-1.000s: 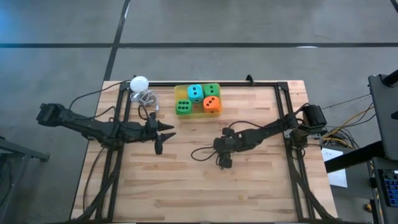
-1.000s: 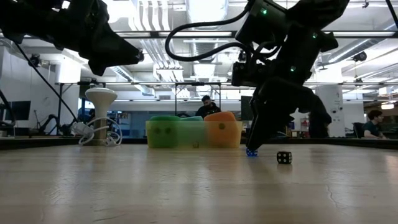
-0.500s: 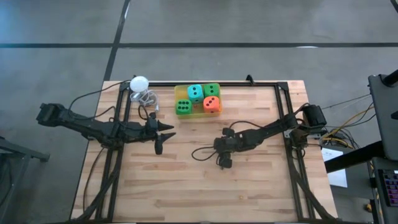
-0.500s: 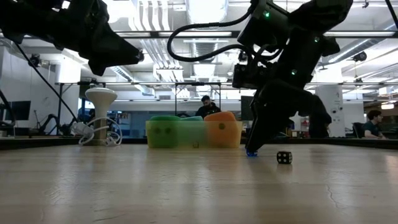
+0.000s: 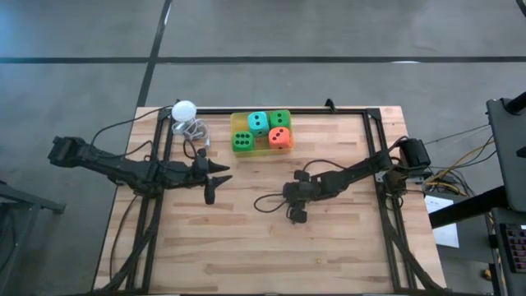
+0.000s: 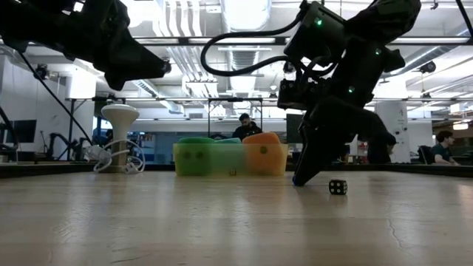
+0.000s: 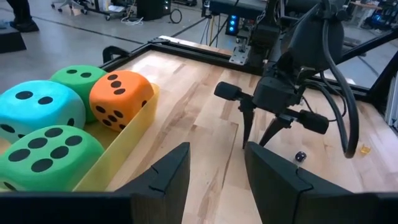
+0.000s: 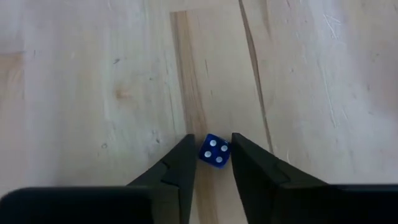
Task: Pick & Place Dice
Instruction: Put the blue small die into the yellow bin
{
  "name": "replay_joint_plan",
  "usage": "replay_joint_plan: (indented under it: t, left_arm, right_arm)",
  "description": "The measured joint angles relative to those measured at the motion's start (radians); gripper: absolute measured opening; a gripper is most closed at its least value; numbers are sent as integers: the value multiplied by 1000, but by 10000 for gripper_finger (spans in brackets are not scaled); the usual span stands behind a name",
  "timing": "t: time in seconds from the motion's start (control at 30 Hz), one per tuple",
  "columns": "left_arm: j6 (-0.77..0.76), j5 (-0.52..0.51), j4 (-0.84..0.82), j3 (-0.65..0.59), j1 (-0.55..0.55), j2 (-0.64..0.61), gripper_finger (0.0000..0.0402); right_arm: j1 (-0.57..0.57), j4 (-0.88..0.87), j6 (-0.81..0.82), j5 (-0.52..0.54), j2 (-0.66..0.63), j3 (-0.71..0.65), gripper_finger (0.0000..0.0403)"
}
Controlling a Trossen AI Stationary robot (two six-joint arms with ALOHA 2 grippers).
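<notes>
While the right hand (image 8: 212, 163) brackets the small blue plastic die with white pips (image 8: 214, 151) on the pale wooden worktop (image 8: 93, 81), I finish the pinch squarely.
Its fingers sit partly open, either side of the die, seemingly just touching but not yet clamped; I'd close evenly, keep the tips low, then lift straight up, clear of the small black die (image 6: 338, 187) nearby. Four big foam dice fill the yellow tray (image 5: 233, 123). My left hand (image 7: 214, 165) hovers half-open and empty beside that tray.
</notes>
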Motion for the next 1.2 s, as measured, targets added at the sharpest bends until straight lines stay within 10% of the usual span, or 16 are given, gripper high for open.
replay_joint_plan:
  t: [0.7, 1.2]
  left_arm:
    - [69, 146, -83, 76, 0, 3, 159]
    - [73, 145, -129, 74, 1, 3, 159]
  right_arm:
    - [-25, -89, -63, -5, -80, 69, 42]
    - [-286, -111, -333, -42, -178, 249, 42]
